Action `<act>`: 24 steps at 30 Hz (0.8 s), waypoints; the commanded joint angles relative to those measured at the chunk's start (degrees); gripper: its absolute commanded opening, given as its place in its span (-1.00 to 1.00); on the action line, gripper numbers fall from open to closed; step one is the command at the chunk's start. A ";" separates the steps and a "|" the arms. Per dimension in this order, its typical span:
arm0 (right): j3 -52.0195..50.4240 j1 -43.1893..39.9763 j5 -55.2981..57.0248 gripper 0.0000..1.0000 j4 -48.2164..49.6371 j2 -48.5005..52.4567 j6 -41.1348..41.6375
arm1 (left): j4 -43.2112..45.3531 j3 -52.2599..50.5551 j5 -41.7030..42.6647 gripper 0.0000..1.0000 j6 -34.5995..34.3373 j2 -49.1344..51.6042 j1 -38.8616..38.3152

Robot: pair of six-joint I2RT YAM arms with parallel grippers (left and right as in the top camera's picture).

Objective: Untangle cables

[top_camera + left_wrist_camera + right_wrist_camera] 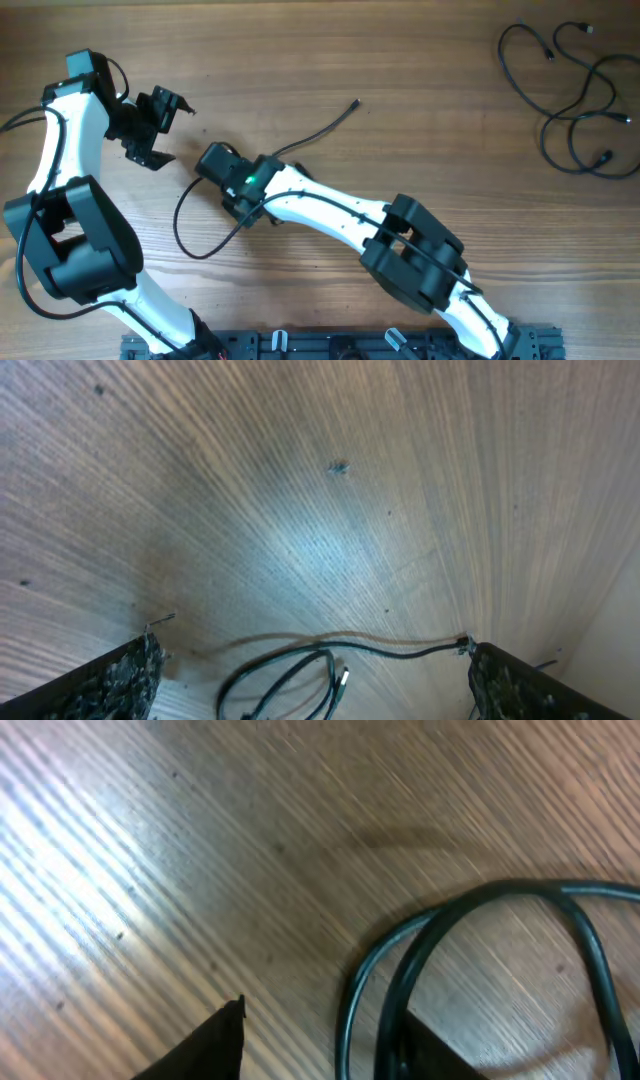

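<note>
left pincer [315,647] released | right pincer [325,1030]: cannot tell (wrist shows cable [500,890] between jaws) | tangle [585,100] overhead-only

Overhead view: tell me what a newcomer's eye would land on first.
First the right arm, stretched across the middle of the table, with the right gripper over a single looping black cable. Then the tangle of cables lying loose at the far right corner. The left gripper stands open and empty at the left.
</note>
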 commanded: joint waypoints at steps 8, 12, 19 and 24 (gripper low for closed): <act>-0.24 -2.75 2.95 -0.19 2.08 2.49 3.39 | -1.68 0.55 -0.74 1.00 -0.50 -1.27 -0.15; -0.24 -4.07 0.76 -0.24 2.01 2.95 3.85 | -1.68 0.55 -0.74 0.99 -0.52 -1.27 -0.15; -0.24 -4.24 -2.56 -0.31 2.95 3.48 1.77 | -1.68 0.55 -0.72 1.00 -0.52 -1.27 -0.15; -0.22 -4.17 -3.78 -0.38 3.34 4.37 1.77 | -1.88 0.55 -0.72 1.00 -0.52 -1.27 -0.15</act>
